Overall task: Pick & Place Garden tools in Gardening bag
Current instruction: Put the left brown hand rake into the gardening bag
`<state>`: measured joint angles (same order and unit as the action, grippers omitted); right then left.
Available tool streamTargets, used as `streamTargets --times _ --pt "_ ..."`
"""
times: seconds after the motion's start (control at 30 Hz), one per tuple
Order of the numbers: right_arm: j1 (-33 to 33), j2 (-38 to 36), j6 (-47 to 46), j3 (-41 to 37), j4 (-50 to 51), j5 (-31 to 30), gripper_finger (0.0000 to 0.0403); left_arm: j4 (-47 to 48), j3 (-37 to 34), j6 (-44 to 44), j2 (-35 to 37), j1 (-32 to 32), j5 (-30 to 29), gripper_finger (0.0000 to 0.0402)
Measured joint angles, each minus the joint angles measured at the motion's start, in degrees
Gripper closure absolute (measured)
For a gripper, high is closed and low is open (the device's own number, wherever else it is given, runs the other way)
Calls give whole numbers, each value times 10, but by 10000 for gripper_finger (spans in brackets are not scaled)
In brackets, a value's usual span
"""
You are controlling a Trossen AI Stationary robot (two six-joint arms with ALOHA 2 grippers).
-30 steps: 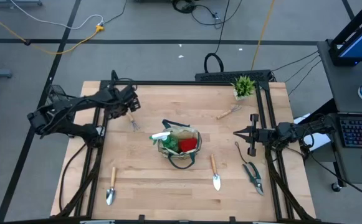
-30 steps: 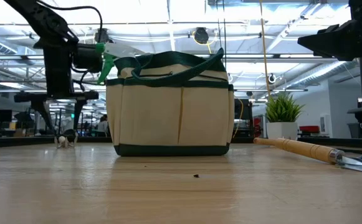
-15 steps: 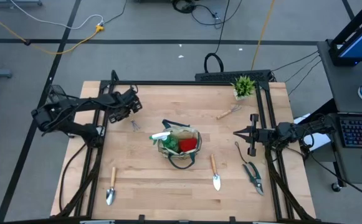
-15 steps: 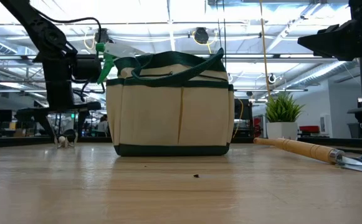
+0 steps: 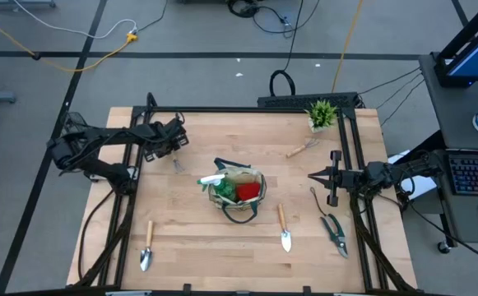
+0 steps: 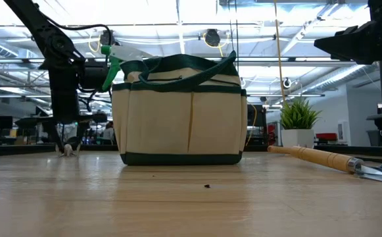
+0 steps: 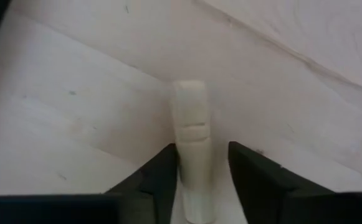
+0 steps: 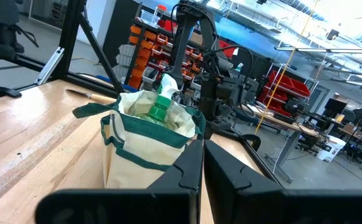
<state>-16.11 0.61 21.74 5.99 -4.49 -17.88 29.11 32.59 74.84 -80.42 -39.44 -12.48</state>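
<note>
Over at the far left of the table, the left gripper is down low with its fingers spread on either side of the rake's pale wooden handle, not yet clamped. The gardening bag sits mid-table, with the green spray bottle and red glove inside. The right gripper waits at the right edge, fingers together.

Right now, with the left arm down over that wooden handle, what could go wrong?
The left gripper has its jaws astride the wooden handle near the handle's end, not yet shut on it, so the tool may tip or slip when lifted. The gardening bag already holds a glove and a spray bottle, so the tool could snag going in.
</note>
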Motion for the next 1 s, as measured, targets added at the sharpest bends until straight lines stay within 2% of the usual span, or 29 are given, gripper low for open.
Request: streamTargets --times 0.2,0.67,1.0 --pt "0 0 0 0 0 0 394 -14 -1 -27 -1 0 -23 329" --pt "0 0 0 0 0 0 394 -43 -1 -47 0 -1 -30 328" --pt "0 0 0 0 0 0 394 -96 -2 -105 87 -1 -24 328"
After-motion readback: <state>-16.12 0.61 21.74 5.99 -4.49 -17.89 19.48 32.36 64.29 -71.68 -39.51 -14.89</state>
